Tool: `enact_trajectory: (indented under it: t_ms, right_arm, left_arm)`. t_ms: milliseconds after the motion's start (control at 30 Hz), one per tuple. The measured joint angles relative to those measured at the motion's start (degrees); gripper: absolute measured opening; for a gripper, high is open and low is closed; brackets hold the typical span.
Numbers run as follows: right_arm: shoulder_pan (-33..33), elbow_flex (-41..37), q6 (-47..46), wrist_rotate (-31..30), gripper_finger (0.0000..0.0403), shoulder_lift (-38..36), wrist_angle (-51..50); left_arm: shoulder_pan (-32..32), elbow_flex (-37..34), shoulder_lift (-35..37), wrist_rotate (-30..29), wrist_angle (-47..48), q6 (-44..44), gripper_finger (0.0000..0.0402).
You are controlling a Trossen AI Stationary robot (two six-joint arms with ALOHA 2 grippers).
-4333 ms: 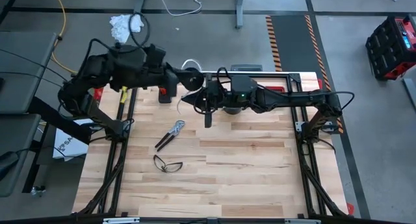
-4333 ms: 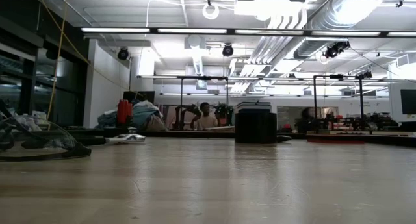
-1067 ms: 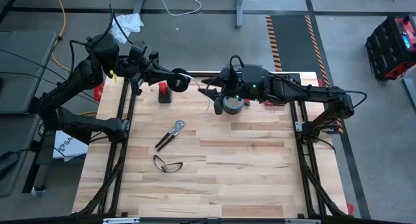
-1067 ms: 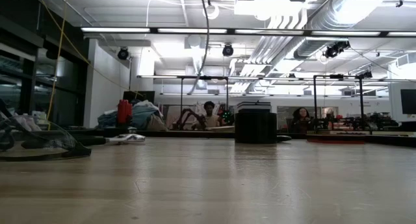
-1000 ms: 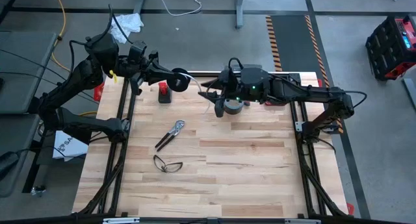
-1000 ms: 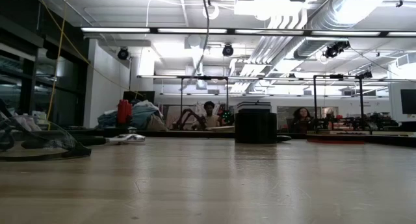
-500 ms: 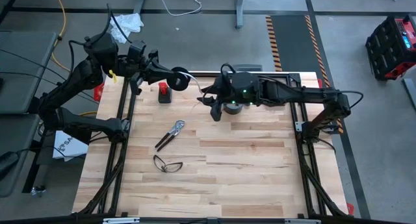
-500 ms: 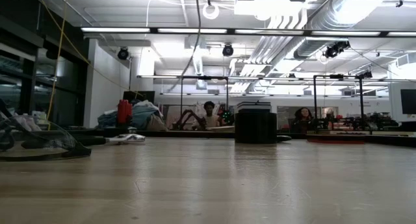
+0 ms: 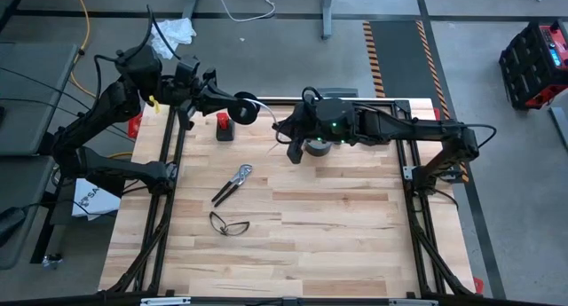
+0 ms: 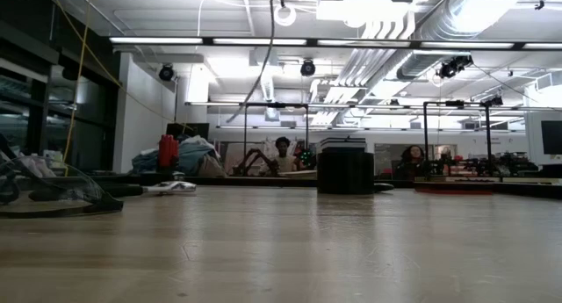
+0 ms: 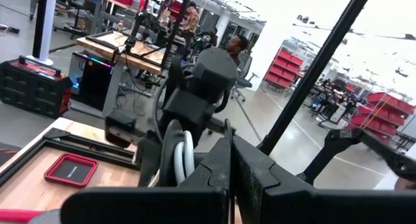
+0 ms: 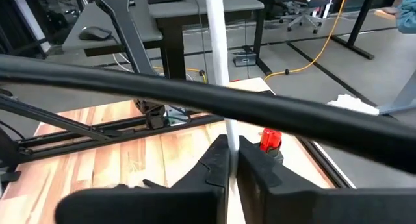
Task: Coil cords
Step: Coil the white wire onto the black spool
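The black round spool (image 9: 246,106) with white cord windings (image 11: 183,156) is held in the air over the table's far left part by my left gripper (image 9: 232,105), which is shut on it. A thin white cord (image 9: 278,134) runs from the spool to my right gripper (image 9: 292,153), which is shut on it just right of the spool, above the table. In the right wrist view the cord (image 12: 216,49) rises straight from the shut fingers. In the low view the cord (image 10: 263,57) hangs down from the top. My left gripper holds the spool at its edge (image 11: 195,160) between its two shut fingers (image 11: 224,169), coming level from the table's left. The fingers hide the exact place of contact. The spool is lifted clear of the table, standing on edge. My right gripper pinches the white cord (image 12: 227,143) between its two fingertips (image 12: 250,160), a single strand. The fingers lie across the cord. The strand runs nearly straight from the fingers toward the spool, clear of the table.
A grey tape roll (image 9: 318,146) lies under the right arm at the far middle. A red and black object (image 9: 224,127) stands below the spool. Pliers (image 9: 232,183) and safety glasses (image 9: 229,223) lie at the left centre. People sit in the room behind.
My right gripper has moved a little toward the table's right and far edges, still shut on the cord. The strand between it and the spool has swung with it. My left gripper and the spool have kept still.
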State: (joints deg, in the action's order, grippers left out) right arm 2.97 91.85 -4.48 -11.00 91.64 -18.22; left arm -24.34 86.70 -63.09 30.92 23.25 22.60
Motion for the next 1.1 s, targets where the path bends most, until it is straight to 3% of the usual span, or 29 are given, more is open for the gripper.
enact_trajectory:
  t_ms: [300, 533, 667, 833, 1100]
  right_arm:
    - [-0.4, 0.0, -1.2, -0.2, 0.0004, -2.4, -3.9]
    - [-0.4, 0.0, -2.0, -2.2, 0.0002, -3.6, -6.4]
    - [-0.4, 0.0, -2.1, -2.3, 0.0001, -4.2, -7.8]
    - [-0.4, 0.0, -2.2, -2.3, 0.0001, -4.0, -8.1]
    - [-0.4, 0.0, -2.2, -2.2, 0.0001, -3.9, -3.7]
  left_arm:
    - [0.0, 0.0, 0.0, -8.7, 3.4, -3.3, 0.0]
    - [-1.6, 0.0, 0.2, -9.8, 5.2, -3.4, 0.0]
    - [-2.6, 0.0, 0.2, -13.7, 5.1, -3.4, 0.0]
    - [-4.3, 0.0, -0.7, -16.0, 0.6, -2.9, 0.0]
    - [-4.6, 0.0, -5.9, -15.9, -11.5, 4.7, 0.0]
